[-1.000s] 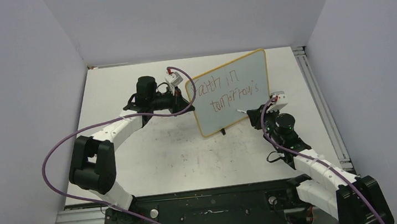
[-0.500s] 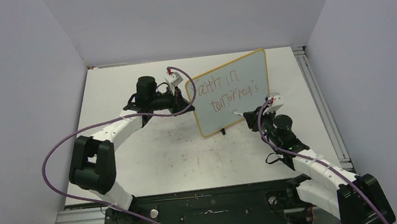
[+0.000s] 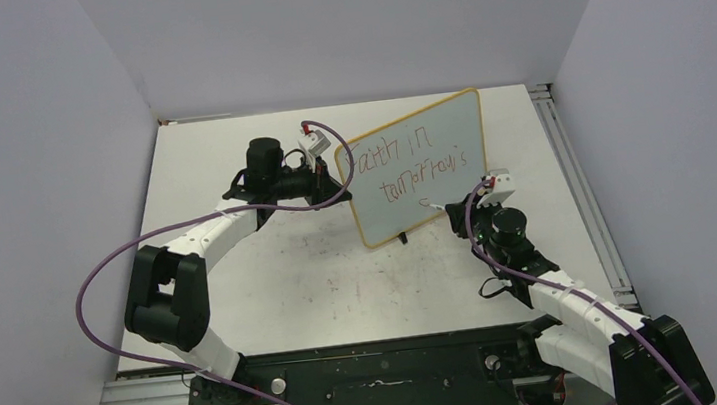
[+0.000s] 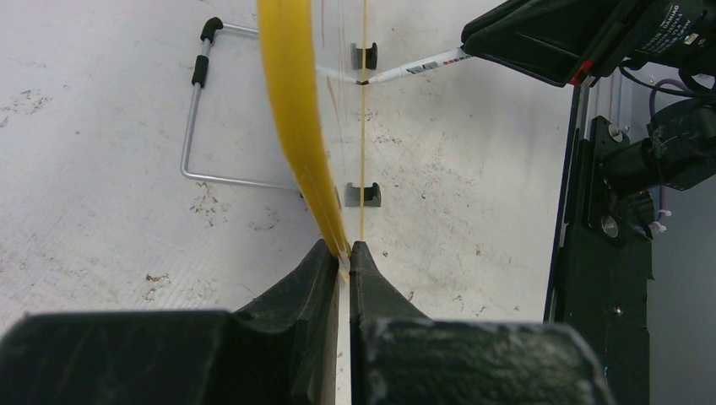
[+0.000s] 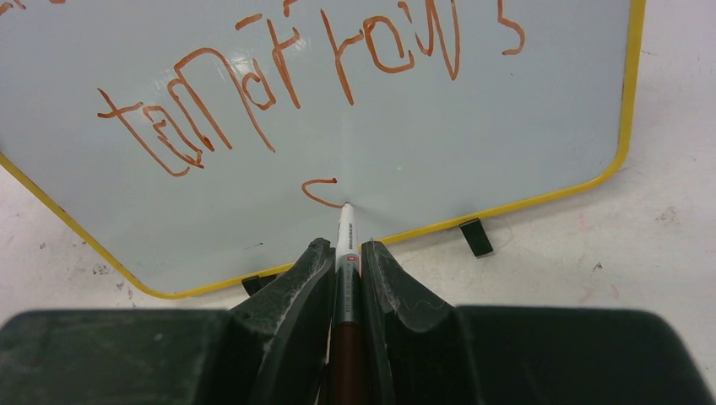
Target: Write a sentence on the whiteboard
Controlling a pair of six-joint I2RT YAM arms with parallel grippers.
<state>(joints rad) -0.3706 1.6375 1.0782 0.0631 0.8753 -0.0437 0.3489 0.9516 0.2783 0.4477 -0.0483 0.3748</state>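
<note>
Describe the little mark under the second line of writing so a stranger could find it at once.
Find the small white board with a thin yellow frame standing on the table. Under its second reddish-brown handwritten line sits one short curved stroke. Unlike the words above, it stands alone, with the white marker in the right gripper touching its end.

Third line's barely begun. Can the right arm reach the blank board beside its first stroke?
Probably yes: the marker tip touches the whiteboard beside that stroke, and nothing blocks the bare surface alongside.
</note>
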